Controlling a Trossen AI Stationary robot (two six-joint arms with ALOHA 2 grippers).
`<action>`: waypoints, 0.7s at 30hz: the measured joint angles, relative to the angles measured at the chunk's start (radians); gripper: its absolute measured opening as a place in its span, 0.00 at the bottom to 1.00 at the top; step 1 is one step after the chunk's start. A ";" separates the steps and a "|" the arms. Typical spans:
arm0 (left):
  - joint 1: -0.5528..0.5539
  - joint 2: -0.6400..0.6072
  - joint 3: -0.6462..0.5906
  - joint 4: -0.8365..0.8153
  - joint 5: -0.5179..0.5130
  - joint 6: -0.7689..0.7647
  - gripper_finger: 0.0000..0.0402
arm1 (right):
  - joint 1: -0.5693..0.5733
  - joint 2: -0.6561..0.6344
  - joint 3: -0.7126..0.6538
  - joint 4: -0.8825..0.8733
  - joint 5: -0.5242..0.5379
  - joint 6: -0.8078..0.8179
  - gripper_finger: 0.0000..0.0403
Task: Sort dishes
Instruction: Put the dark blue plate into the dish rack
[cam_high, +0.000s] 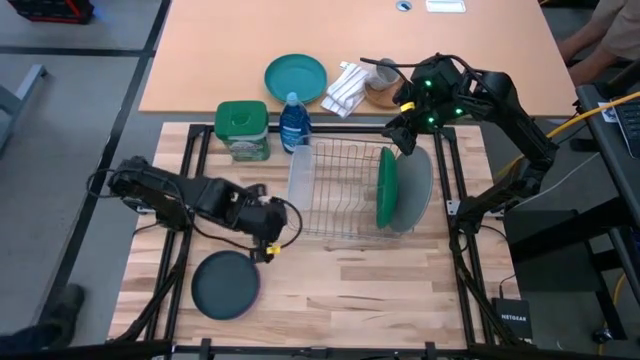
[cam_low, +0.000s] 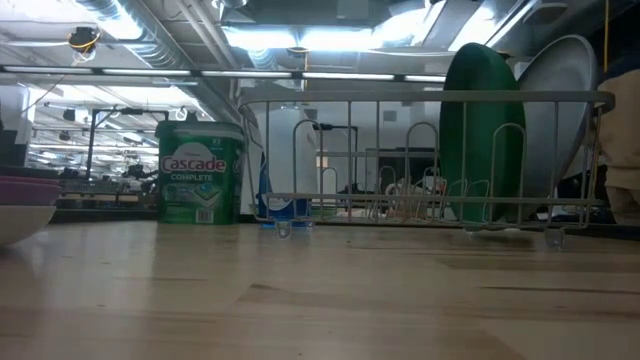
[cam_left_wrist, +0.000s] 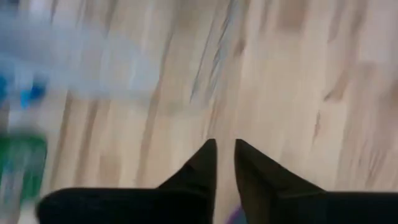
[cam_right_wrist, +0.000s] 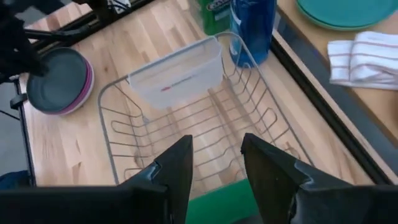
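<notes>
While the right gripper (cam_high: 408, 140) hangs empty over the far right corner of the wire dish rack (cam_high: 340, 195), its fingers spread with a clear gap between them, the green plate (cam_high: 386, 187) stands on edge directly below it in the rack's slots, and the large light grey plate (cam_high: 414, 190) leans upright just behind that one; standing them on edge between the wires keeps them from tipping and leaves the remaining slots free. Farther along the rack from this pincer, a clear plastic holder (cam_right_wrist: 177, 73) sits at the opposite end, with bare wire between. The left gripper (cam_high: 268, 238) moves quickly beside the near left corner of the rack, low over the wooden table (cam_high: 360, 290), its fingers nearly together with only a slim gap and nothing between them. Just beside it, on the side away from the rack, lies the remaining stack, a dark grey plate (cam_high: 226, 284) on top of a magenta-pink one (cam_right_wrist: 86, 87), flat on the boards; likely the next pickup. Beyond the rack stand a green-lidded tub (cam_high: 242, 130) and a blue bottle (cam_high: 294, 123), then a teal plate (cam_high: 296, 76), a folded cloth (cam_high: 348, 88) and a mug (cam_high: 383, 85). The rack's rim is the main obstacle between stack and slots.
</notes>
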 joint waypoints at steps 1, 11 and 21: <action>-0.010 0.006 0.000 -0.046 0.000 -0.053 0.16 | 0.000 0.000 0.000 0.002 -0.010 0.000 0.37; -0.104 0.058 -0.053 -0.180 0.003 -0.045 0.36 | 0.000 0.000 0.000 0.003 -0.073 -0.001 0.37; -0.168 0.059 -0.299 -0.106 0.055 -0.084 0.33 | 0.000 0.000 -0.001 0.003 -0.073 -0.026 0.37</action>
